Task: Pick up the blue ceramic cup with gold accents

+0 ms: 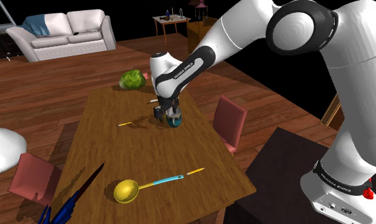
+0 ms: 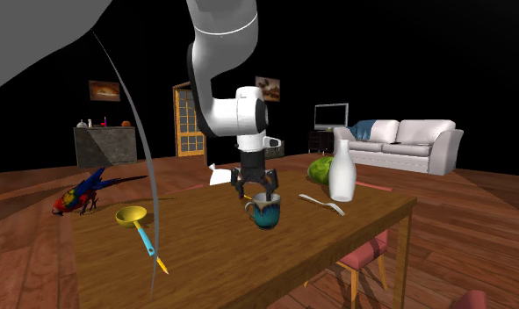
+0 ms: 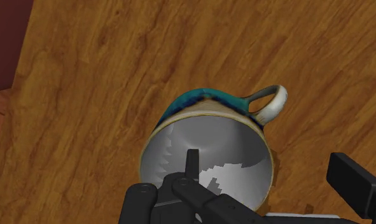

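The teal-blue glazed cup [image 3: 208, 104], with its pale rim, grey inside and looped handle, stands mid-table on the glossy wood-grain table [image 1: 161, 159]. The black gripper [image 2: 259, 193] hangs over it, its fingers spread either side of the cup wall without clasping it. Around them are a plank floor [image 1: 46, 95] and a white sofa [image 1: 65, 28].

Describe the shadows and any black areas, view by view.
Shoulder view: a faint shadow lies on the table beside the cup, black area beyond the floor at upper right. Second exterior view: black area behind the sofa. Wrist view: a jagged-edged shadow crosses the cup's grey inside.
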